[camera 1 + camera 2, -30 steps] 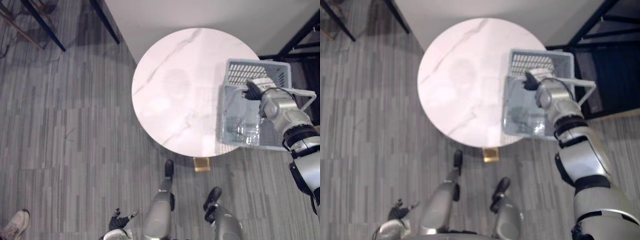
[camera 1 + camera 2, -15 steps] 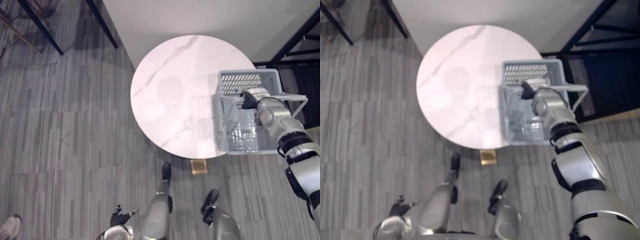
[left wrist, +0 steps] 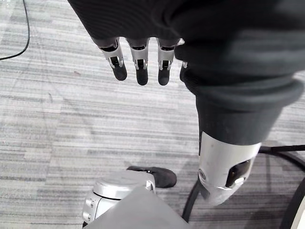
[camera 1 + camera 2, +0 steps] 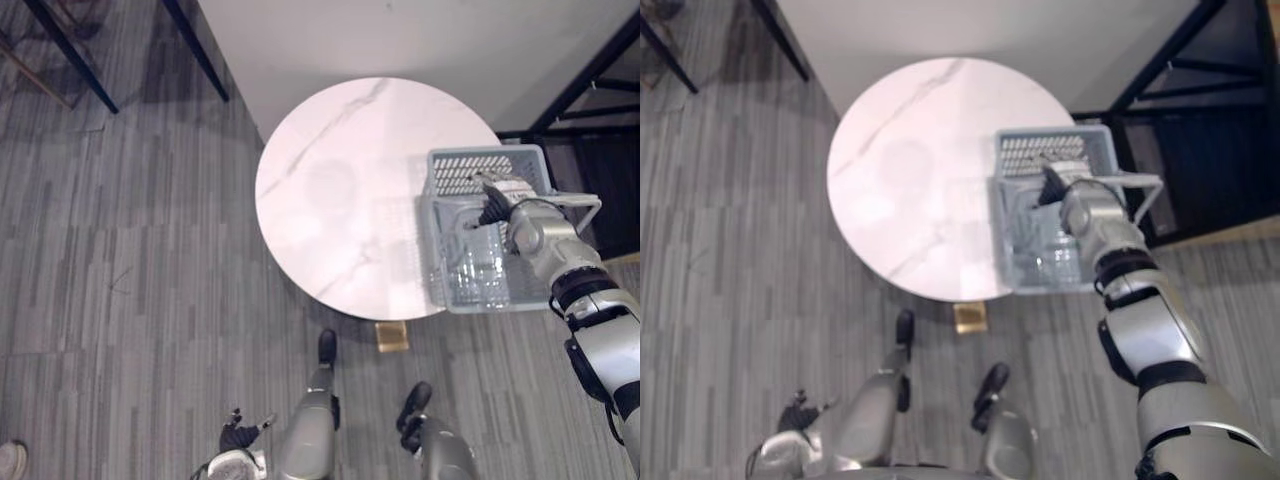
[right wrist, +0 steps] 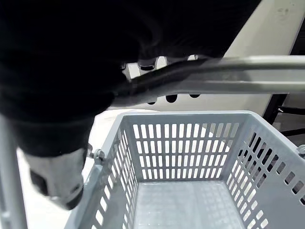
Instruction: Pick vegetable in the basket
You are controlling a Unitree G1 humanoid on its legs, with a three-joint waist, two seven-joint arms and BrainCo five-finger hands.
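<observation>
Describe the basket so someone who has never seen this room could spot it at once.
Find the round white marble table on the grey striped floor. At its right edge is a rectangular plastic basket, the robot's right hand open by its handle. Its pale grey slotted walls set it apart from the dark metal frame beside it.

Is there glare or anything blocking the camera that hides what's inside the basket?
Left eye view: sheen on the table and glints on the basket floor, nothing washed out. Right wrist view: the right hand, fingers spread open by the handle, covers much of the frame; the basket interior is evenly lit.
</observation>
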